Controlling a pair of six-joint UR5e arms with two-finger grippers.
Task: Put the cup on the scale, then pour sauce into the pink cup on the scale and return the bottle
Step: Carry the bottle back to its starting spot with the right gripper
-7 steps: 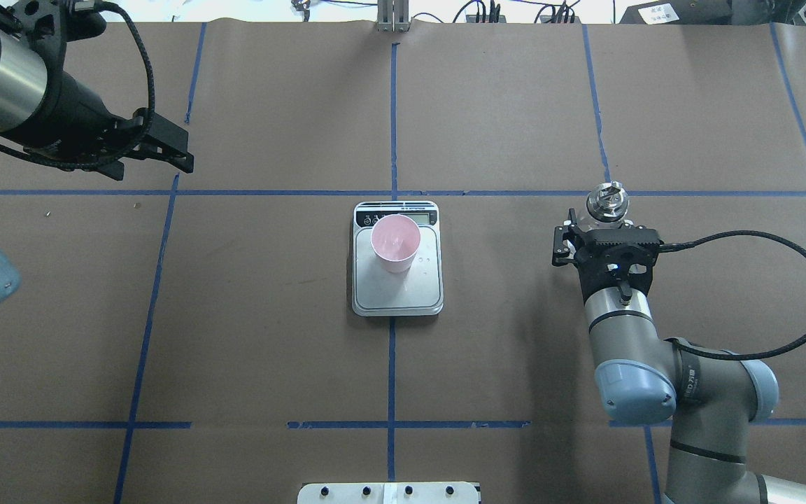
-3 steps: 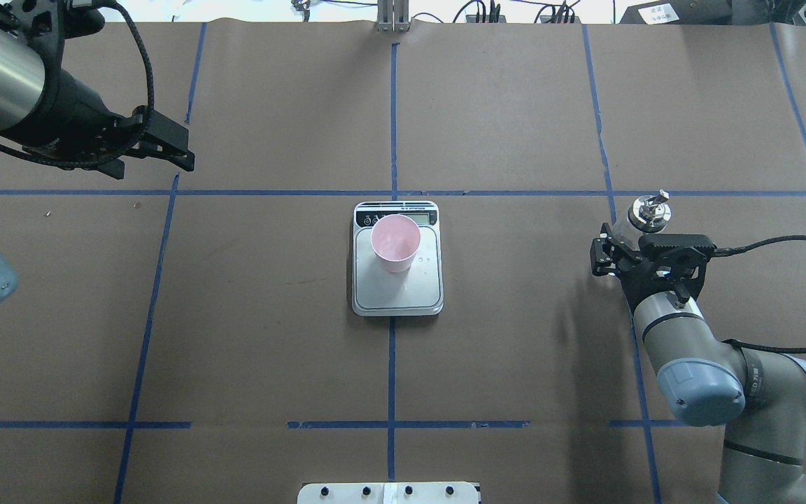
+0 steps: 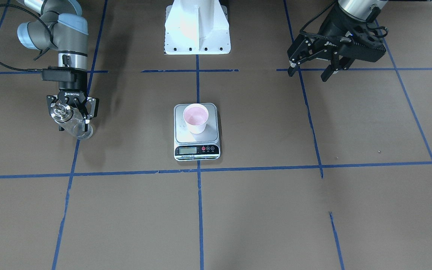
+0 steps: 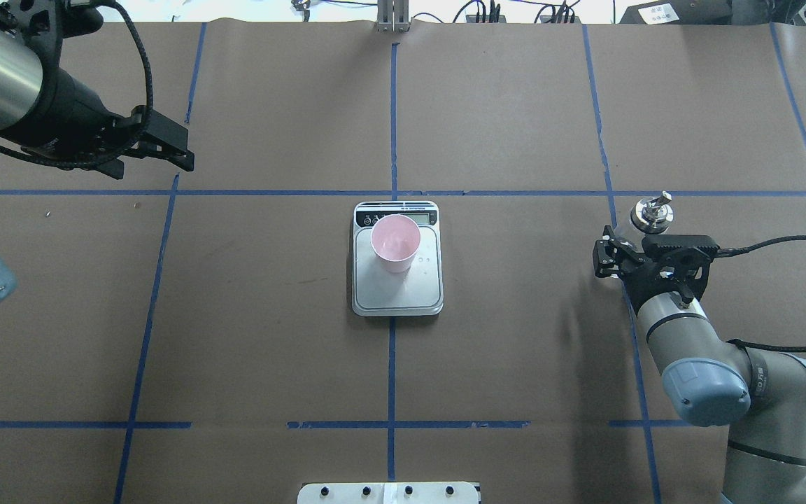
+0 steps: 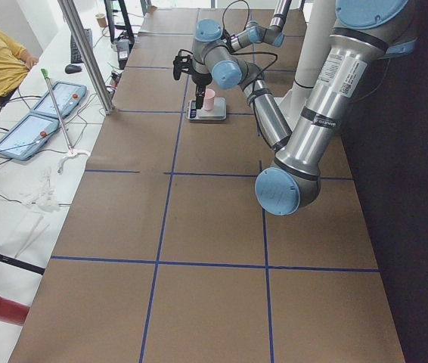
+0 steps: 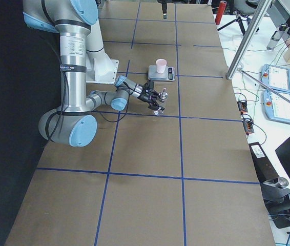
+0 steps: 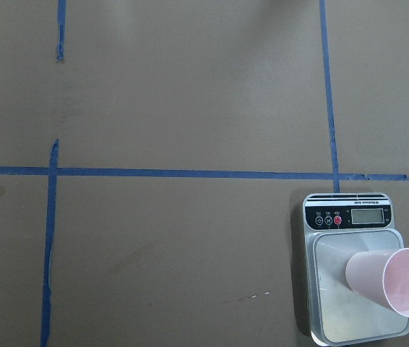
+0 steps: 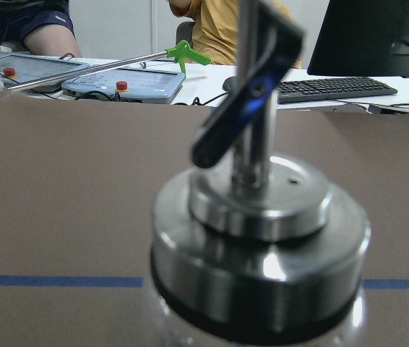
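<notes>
The pale pink cup point(image 4: 395, 241) stands upright on the silver scale point(image 4: 397, 297) at the table's middle; both also show in the front view, cup point(image 3: 194, 118) on scale point(image 3: 197, 150), and in the left wrist view, cup point(image 7: 392, 278). My right gripper point(image 4: 637, 241) is shut on the clear glass bottle point(image 4: 650, 213) with its silver pour-spout cap, held upright at or just above the table, far right of the scale. The bottle's cap fills the right wrist view point(image 8: 259, 238). My left gripper point(image 4: 182, 150) is open and empty, raised over the table's far left.
The white robot base plate point(image 3: 197, 28) sits at the near edge behind the scale. Blue tape lines cross the brown table. An operators' bench with tablets point(image 6: 278, 95) runs along the far side. Brown paper lies bare between scale and bottle.
My right gripper has carried the bottle to the right, away from the scale, and has nearly stopped. The left arm has barely moved. Cup and scale are unmoved.
</notes>
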